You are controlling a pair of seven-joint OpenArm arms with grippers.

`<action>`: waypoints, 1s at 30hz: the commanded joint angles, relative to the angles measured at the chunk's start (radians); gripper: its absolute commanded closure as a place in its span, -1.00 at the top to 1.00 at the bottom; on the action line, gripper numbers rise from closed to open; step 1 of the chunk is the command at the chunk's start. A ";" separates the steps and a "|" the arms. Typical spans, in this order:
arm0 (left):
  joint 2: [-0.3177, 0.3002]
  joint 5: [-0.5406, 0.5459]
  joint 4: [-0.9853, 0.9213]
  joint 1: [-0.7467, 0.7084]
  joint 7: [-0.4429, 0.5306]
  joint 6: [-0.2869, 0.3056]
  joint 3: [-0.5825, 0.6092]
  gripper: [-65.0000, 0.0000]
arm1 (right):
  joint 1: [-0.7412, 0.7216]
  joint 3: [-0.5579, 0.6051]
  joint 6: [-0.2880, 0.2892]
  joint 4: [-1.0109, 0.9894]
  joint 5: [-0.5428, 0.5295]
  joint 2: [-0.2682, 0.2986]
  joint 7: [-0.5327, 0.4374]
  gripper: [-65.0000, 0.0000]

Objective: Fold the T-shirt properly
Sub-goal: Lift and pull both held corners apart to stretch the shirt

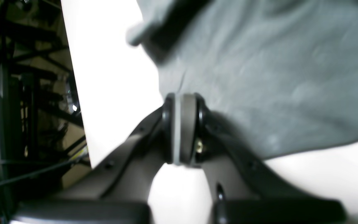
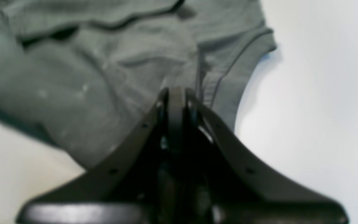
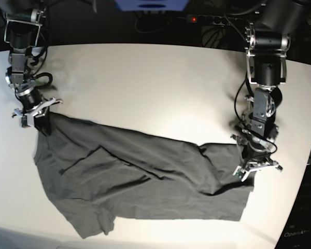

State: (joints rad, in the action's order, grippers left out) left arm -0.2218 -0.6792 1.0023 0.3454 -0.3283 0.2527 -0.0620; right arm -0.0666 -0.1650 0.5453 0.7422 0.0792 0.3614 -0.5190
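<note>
Pinching T-shirt (image 3: 145, 166) corners | both end effectors clamped on cloth | white table (image 3: 145, 83) around

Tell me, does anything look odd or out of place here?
Only the T-shirt: it lies crooked and wrinkled on the table, one sleeve bunched near the front edge. The left gripper and right gripper pinch its opposite corners.

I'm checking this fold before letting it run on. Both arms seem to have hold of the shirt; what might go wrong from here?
The right gripper and left gripper each pinch only an edge of the T-shirt, so a hard pull may slip the cloth free. The cloth is already wrinkled and partly doubled over near its lower corner, so creases could get folded in. The left gripper works close to the table edge, where the cloth might be dragged off.
</note>
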 commanded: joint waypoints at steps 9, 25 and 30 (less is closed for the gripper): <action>-0.029 -0.003 0.011 -0.006 0.018 -0.020 0.001 -0.89 | 0.049 -0.032 -0.006 0.208 -0.005 0.043 0.032 -0.96; -0.029 -0.021 -0.090 -0.045 0.014 -0.020 0.044 -0.89 | 0.123 -0.212 0.153 0.698 -0.080 -0.101 0.506 -0.95; -0.029 -0.106 -0.087 -0.099 0.016 -0.019 0.040 -0.89 | 0.072 -0.258 0.153 0.810 -0.111 -0.166 0.801 -0.95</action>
State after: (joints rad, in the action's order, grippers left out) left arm -0.2451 -0.7826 0.9222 0.2581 -0.2615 0.1871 -0.0227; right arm 0.0200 -0.4194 0.6991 1.5337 -0.0132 0.1898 0.3138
